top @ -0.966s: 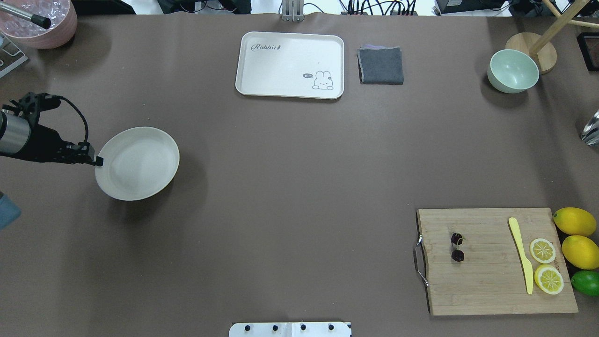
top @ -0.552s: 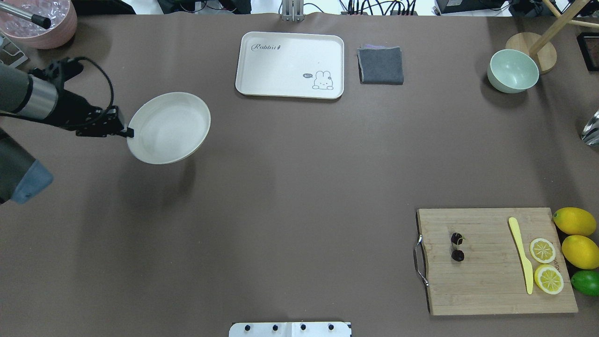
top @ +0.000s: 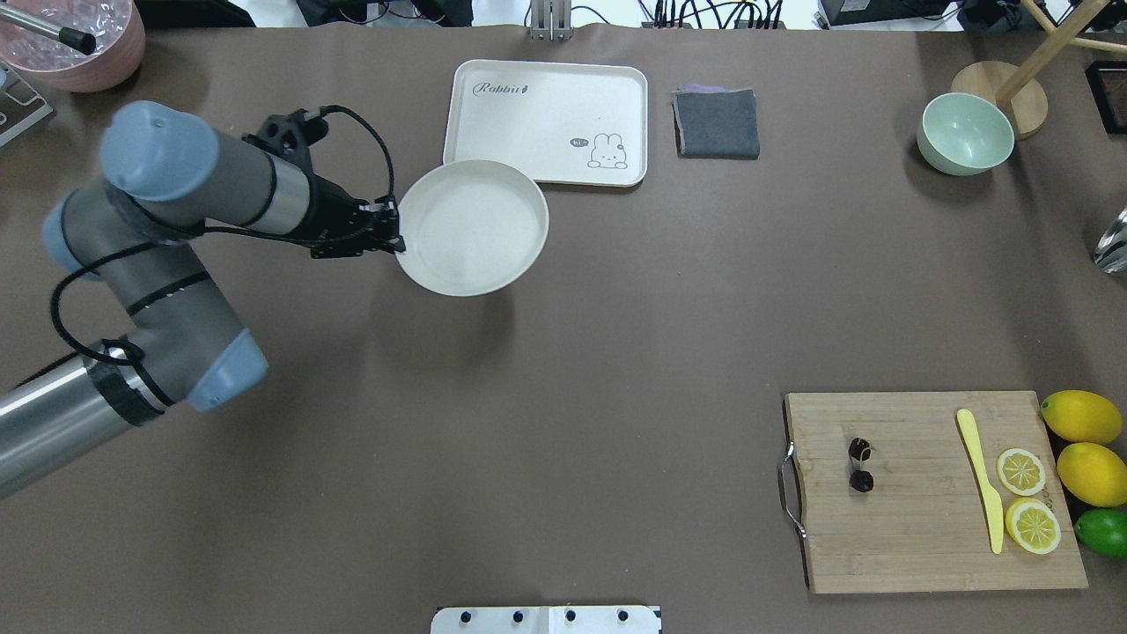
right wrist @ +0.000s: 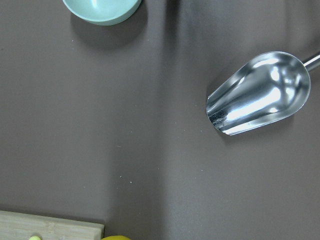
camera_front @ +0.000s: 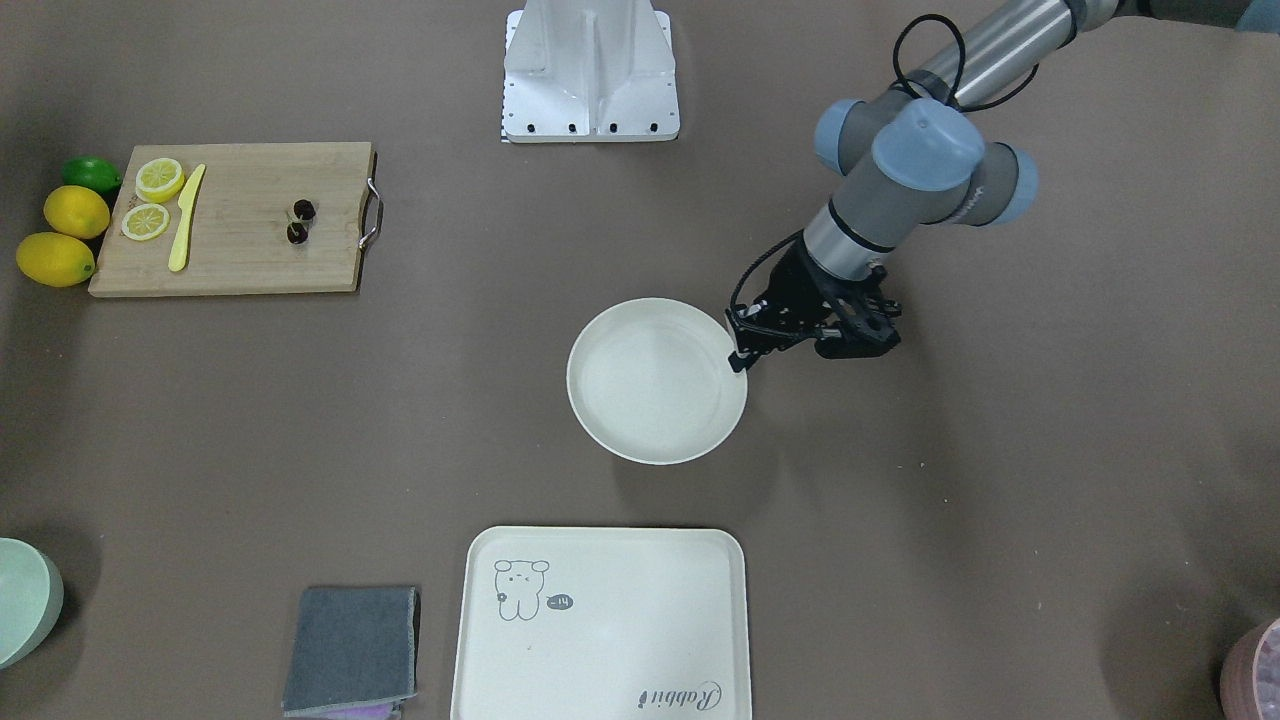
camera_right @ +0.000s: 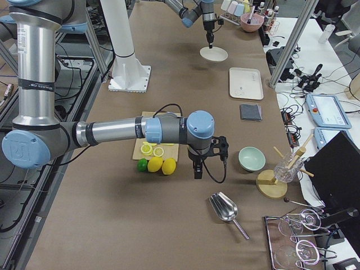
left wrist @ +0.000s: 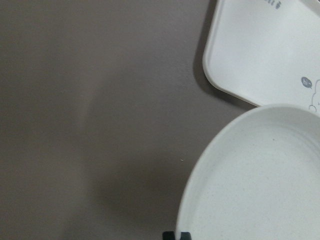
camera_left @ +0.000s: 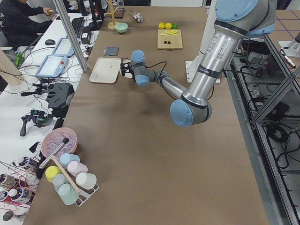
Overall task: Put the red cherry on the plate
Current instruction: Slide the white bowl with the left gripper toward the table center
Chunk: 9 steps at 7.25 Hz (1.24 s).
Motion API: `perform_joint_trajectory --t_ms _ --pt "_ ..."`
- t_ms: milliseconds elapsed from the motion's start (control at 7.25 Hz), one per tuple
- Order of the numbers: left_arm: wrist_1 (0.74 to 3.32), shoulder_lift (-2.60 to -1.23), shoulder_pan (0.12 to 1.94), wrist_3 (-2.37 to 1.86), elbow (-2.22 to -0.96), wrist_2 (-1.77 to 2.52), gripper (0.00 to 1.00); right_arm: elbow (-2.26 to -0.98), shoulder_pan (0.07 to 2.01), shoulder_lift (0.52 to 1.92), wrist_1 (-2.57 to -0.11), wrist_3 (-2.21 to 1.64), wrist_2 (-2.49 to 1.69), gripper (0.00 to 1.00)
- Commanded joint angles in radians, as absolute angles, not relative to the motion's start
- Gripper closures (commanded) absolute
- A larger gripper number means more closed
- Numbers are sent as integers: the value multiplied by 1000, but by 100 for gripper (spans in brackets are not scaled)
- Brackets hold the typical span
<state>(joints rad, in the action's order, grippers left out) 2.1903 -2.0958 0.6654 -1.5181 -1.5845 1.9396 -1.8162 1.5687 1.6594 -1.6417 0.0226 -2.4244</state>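
Note:
The red cherry (top: 860, 465) lies on the wooden cutting board (top: 916, 546) near its handle end at the front right, also seen as the cherry (camera_front: 299, 222). My left gripper (top: 396, 239) is shut on the near-left rim of the cream plate (top: 475, 227). It holds the plate just in front of the tray, with a shadow on the table below. From the wrist, the plate (left wrist: 260, 185) fills the lower right. My right gripper (camera_right: 197, 171) hangs beyond the lemons, far from the cherry. I cannot tell whether it is open or shut.
A cream tray (top: 546, 123), a grey cloth (top: 716, 123) and a pale green bowl (top: 965, 132) line the far side. Lemon slices (top: 1021, 471), a yellow knife (top: 982, 489), whole lemons (top: 1081, 416) and a lime (top: 1102, 531) sit by the board. A metal scoop (right wrist: 260, 95) lies near the right gripper.
My left arm has swung the plate from the table's left side to the right and farther away, up to the tray's front edge. The cherry has not moved.

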Motion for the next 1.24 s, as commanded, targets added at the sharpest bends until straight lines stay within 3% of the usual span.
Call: perform_joint_trajectory --t_ms 0,414,552,690,1103 --pt "2132 -2129 516 -1542 -1600 1766 100 -1813 1560 1658 -1637 20 -2419 0" --pt "2129 -2121 449 -1546 -1607 1703 100 -1828 1545 1651 -1637 -7 -2425 0" --pt "2094 -2121 452 -1543 -1612 1703 26 -1856 1516 1649 -1635 -67 -2425 0" --pt "2057 -2118 462 -1540 -1630 1701 2 -1909 1468 1648 -1634 -163 -2424 0" --pt "2031 -2114 623 -1329 -1632 1783 2 -2047 1259 1592 -1631 -458 -2413 0"
